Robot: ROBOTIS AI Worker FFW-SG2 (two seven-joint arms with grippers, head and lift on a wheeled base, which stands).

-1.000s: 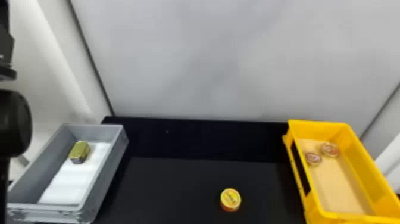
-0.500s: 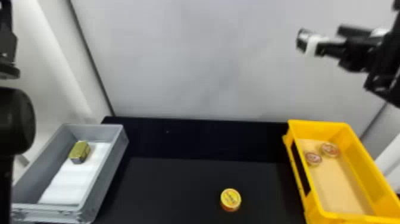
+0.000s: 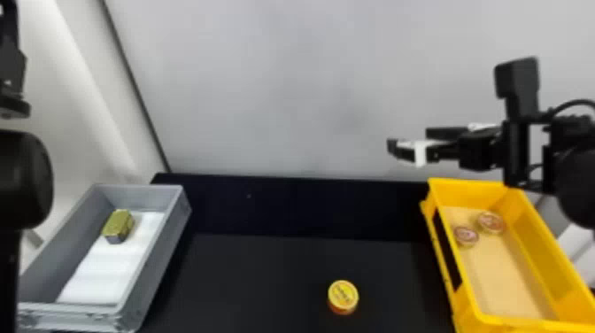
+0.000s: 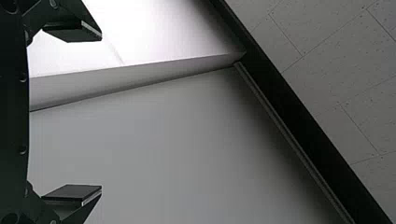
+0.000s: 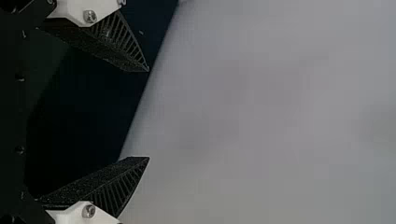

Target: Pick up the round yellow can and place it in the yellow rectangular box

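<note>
Left arm (image 3: 24, 177) stands at the left edge, fingers (image 4: 72, 31) apart. Can (image 3: 343, 296) sits on worktop (image 3: 256, 279), left of yellow box (image 3: 536, 241). Right end effector (image 3: 411, 139), fingers apart, empty, is raised above the worktop.

No readable text from here.
Dark print (image 3: 344, 292) atop the round yellow can (image 3: 341, 308), too small to make out.

Can (image 3: 343, 296) — yellow top, reddish side
</note>
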